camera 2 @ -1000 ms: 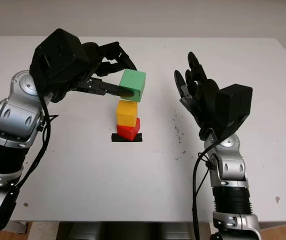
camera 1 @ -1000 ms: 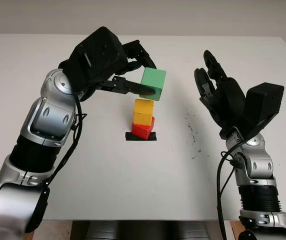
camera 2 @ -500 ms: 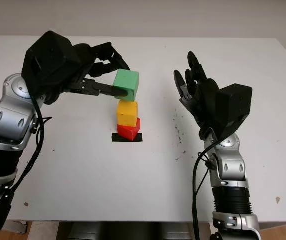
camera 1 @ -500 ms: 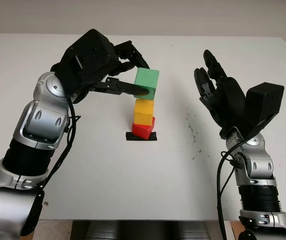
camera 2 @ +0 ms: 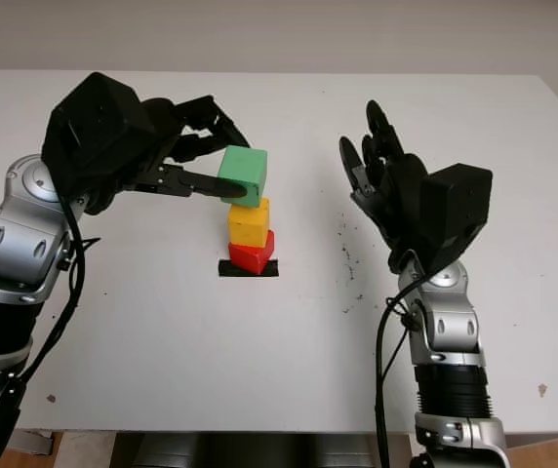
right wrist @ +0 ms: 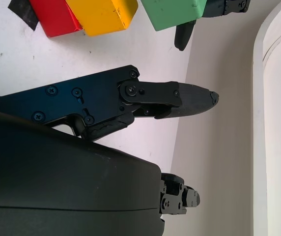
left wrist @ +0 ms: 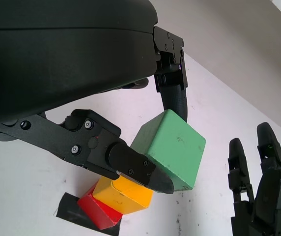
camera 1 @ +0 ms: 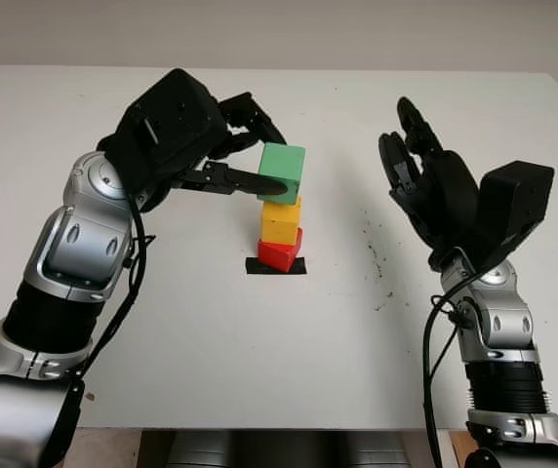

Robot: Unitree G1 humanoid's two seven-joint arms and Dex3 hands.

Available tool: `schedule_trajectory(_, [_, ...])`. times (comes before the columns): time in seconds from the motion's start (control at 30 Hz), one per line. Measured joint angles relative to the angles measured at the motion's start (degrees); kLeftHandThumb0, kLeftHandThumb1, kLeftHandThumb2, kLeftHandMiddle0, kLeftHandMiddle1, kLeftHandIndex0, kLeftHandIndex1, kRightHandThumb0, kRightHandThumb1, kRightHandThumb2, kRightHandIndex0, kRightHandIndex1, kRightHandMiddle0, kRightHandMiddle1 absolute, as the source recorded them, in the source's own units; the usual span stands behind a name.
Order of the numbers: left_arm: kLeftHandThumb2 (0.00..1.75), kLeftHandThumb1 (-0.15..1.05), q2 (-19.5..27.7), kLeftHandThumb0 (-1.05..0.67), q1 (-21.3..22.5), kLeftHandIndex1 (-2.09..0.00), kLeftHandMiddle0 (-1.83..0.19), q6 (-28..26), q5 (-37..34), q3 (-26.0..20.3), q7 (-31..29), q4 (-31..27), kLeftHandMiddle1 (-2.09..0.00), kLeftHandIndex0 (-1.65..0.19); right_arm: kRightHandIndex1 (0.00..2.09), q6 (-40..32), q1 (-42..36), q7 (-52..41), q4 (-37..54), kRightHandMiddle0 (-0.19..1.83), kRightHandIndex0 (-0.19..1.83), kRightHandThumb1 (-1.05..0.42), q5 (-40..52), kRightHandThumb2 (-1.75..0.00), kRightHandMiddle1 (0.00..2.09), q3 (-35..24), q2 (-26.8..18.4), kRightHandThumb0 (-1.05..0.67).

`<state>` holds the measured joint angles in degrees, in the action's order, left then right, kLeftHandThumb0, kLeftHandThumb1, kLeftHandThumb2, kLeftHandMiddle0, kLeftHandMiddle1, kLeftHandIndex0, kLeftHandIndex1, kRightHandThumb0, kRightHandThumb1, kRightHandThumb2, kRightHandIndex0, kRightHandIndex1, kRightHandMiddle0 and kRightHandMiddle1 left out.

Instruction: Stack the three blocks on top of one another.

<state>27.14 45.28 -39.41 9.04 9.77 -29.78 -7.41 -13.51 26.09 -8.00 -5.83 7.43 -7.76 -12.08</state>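
Two stacked: yellow block on red block | my left hand gripped green block just above, unplaced | right hand empty, raised aside

The left hand, still clasping the green block, has drawn leftward and descended over the past second. The green block, formerly up and to the right of the stack, now sits just above the yellow block, slightly offset and close to contact.
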Motion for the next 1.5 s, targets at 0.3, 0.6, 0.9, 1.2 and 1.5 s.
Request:
schedule_trajectory(0.3, [0.05, 1.03, 0.0, -0.33, -1.05, -1.72, -0.22, -0.11, 0.02, 0.29, -0.1, 0.02, -0.05, -0.37, 0.06, -0.14, -0.76, 0.46, 1.22, -0.03, -0.09, -1.05, -0.05, -0.4, 0.06, 0.01, 0.0, -0.61])
schedule_trajectory(0.6, [0.05, 1.04, 0.01, -0.34, -2.08, -1.7, -0.23, 2.2, -0.31, 0.41, -0.37, 0.47, -0.06, -0.35, 0.05, -0.15, -1.0, 0.69, 1.23, -0.02, -0.09, -1.05, -0.23, -0.39, 0.06, 0.03, 0.02, -0.62])
schedule_trajectory(0.9, [0.05, 1.04, -0.08, -0.34, -2.19, -1.68, -0.24, 2.93, -0.81, 0.41, -0.43, 1.17, -0.06, -0.33, 0.05, -0.52, -1.11, 0.48, 1.41, -0.02, -0.1, -1.05, -0.19, -0.39, 0.05, 0.03, 0.0, -0.63])
schedule_trajectory(1.2, [0.05, 1.04, -0.13, -0.35, -2.2, -1.68, -0.24, 2.85, -0.95, 0.41, -0.55, 1.17, -0.06, -0.32, 0.06, -0.53, -1.13, 0.89, 1.41, -0.01, -0.09, -1.05, -0.21, -0.38, 0.06, 0.03, 0.04, -0.63])
schedule_trajectory(1.5, [0.05, 1.0, 0.29, -0.5, -2.18, -0.99, -0.22, -2.21, -2.05, 0.43, -3.19, 0.92, -0.07, -0.08, 0.05, -0.53, -1.16, 1.01, 1.41, -0.02, -0.09, -1.05, -0.13, -0.37, 0.05, 0.04, 0.19, -0.62])
